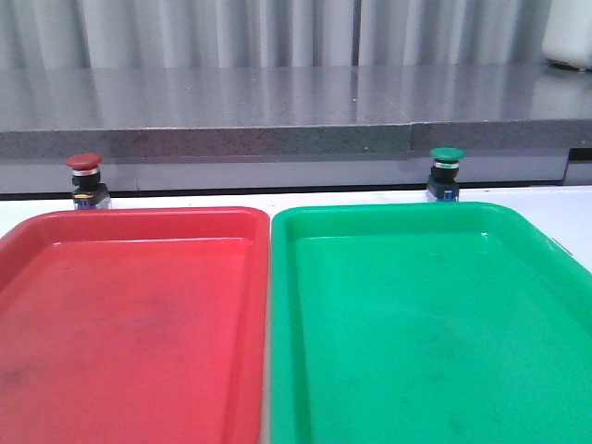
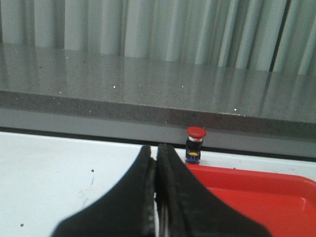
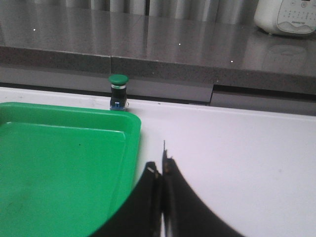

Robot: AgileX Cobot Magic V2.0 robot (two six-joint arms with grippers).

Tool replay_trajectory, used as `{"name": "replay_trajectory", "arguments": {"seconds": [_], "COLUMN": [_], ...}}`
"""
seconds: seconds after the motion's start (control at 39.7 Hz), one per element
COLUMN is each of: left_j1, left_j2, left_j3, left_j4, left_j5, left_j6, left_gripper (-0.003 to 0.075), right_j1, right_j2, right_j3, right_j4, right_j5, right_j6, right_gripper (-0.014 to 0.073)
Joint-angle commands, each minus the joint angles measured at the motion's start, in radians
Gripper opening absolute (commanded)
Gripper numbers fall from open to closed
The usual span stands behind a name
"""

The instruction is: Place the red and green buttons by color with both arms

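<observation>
Red button (image 1: 84, 164) behind red tray (image 1: 129, 314), green button (image 1: 447, 155) behind green tray (image 1: 425, 324)

Grey speckled ledge (image 1: 277, 116), pale curtain (image 1: 277, 32) behind

The green button (image 3: 118, 91) stands upright on the white tabletop (image 3: 237, 148), just behind the far rim of the green tray (image 3: 59, 168). The right claw (image 3: 160, 170) is closed over the tabletop beside the tray, holding nothing.
</observation>
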State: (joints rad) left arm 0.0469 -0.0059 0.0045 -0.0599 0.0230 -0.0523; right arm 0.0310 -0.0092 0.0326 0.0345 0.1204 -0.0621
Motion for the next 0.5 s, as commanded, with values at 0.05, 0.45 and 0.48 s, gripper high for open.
{"name": "replay_trajectory", "arguments": {"seconds": [0.05,0.45,0.48], "left_j1": [0.001,0.001,0.001], "left_j2": [-0.015,0.311,0.34], "left_j3": [0.011,-0.386,-0.403], "left_j4": [-0.01,-0.003,-0.003], "left_j5": [-0.225,0.077,0.081], "left_j6": [-0.009,-0.009,-0.009], "left_gripper": [-0.002,-0.002,-0.002], "right_j1": [-0.007,-0.007,-0.007], "right_j2": [-0.017,0.271,0.304], "right_j3": [-0.042,-0.477,-0.492], "right_j4": [-0.001,-0.001,-0.001], "right_j5": [-0.105,0.119,0.123], "right_j6": [0.001,0.018,0.018], "right_gripper": [-0.0068,-0.0058,-0.0058]}}
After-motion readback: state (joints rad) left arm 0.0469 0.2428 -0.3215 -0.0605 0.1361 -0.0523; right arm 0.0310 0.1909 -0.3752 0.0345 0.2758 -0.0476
